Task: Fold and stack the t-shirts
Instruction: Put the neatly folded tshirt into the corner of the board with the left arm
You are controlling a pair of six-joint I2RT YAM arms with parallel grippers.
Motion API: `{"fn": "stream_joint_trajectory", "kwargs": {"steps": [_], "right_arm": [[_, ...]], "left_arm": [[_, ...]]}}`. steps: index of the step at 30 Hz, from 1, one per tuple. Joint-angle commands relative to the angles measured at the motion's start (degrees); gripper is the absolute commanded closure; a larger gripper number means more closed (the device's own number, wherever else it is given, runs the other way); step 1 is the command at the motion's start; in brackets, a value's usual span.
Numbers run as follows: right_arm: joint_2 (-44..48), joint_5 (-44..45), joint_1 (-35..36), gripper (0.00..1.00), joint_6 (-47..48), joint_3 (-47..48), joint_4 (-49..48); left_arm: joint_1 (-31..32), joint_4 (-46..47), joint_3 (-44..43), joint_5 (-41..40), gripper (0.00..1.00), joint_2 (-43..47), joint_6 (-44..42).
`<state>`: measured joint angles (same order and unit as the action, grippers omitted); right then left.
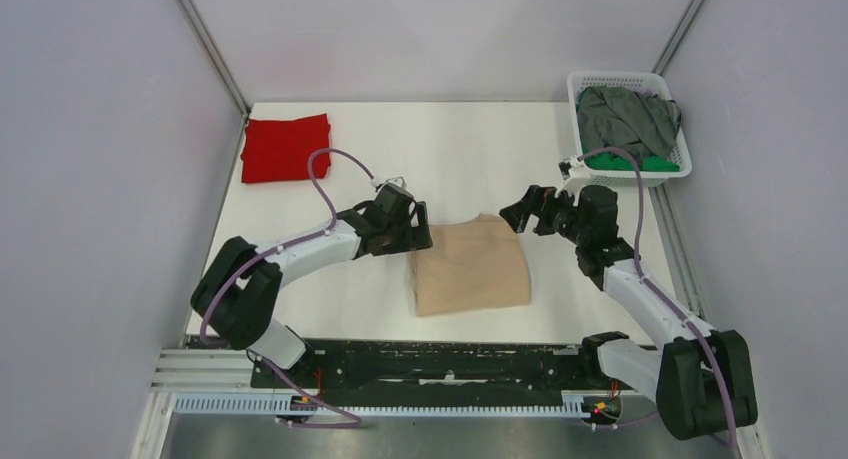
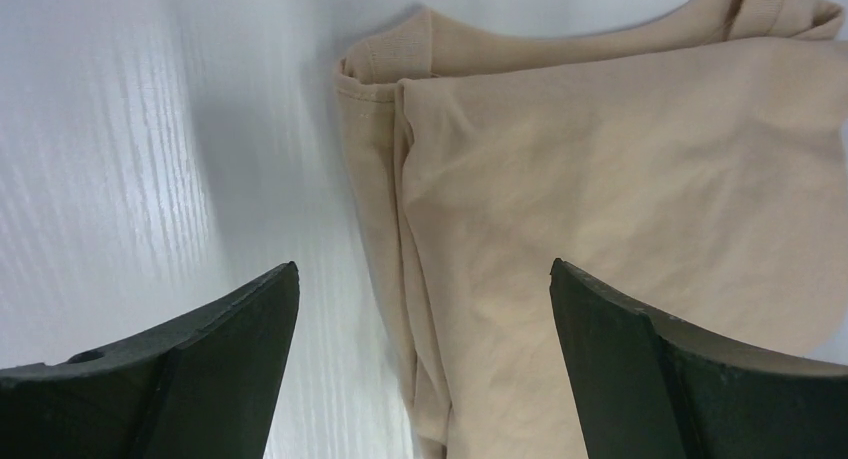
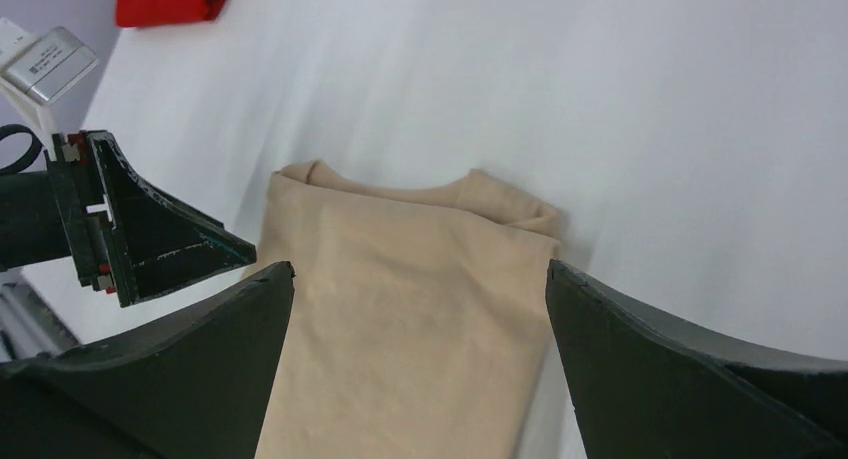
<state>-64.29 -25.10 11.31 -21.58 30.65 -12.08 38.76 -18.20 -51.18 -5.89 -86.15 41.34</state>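
Table (image 1: 450,149): white, smooth surface. A low finger should slide under cloth easily, but the fabric may skid ahead of a push.
Beige t-shirt (image 1: 470,264): lies near the table's middle, between the two arms. It is already folded to a compact rectangle, collar end toward the far side. Judged the item in hand, due for a final fold or a lift to the stack.
Basket (image 1: 615,76): far right corner, holding a grey t-shirt (image 1: 625,119) and a green t-shirt (image 1: 655,163), both unfolded.
Red t-shirt (image 1: 286,147): folded, far left, well apart from the beige one. Likely the base of the stack.
Left gripper (image 2: 422,267): jaws wide apart, holding nothing, straddling the shirt's layered left edge. Advise pinching every layer at once.
Right gripper (image 3: 420,267): jaws wide apart and empty, just beside the far right corner. Advise matching the left in height and timing, so the fold does not slump open.
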Motion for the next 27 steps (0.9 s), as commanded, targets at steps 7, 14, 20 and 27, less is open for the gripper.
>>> {"fn": "stream_joint_trajectory", "kwargs": {"steps": [7, 14, 20, 27], "right_arm": [[12.36, 17.63, -1.38, 0.02, 9.37, -0.53, 18.68], [14.29, 20.44, -1.38, 0.02, 10.06, -0.78, 18.96], [13.44, 20.49, -1.38, 0.02, 10.35, -1.19, 18.57], [14.25, 20.95, -1.38, 0.02, 11.22, -1.79, 18.18]], "left_arm": [[1.45, 3.04, -4.23, 2.54, 0.12, -11.39, 0.62], [5.88, -2.83, -4.0, -0.85, 0.4, -12.11, 1.91], [6.17, -7.8, -7.87, -10.63, 0.75, -14.57, 0.72], [2.28, -15.27, -23.28, -25.89, 0.98, -21.26, -11.84]]}}
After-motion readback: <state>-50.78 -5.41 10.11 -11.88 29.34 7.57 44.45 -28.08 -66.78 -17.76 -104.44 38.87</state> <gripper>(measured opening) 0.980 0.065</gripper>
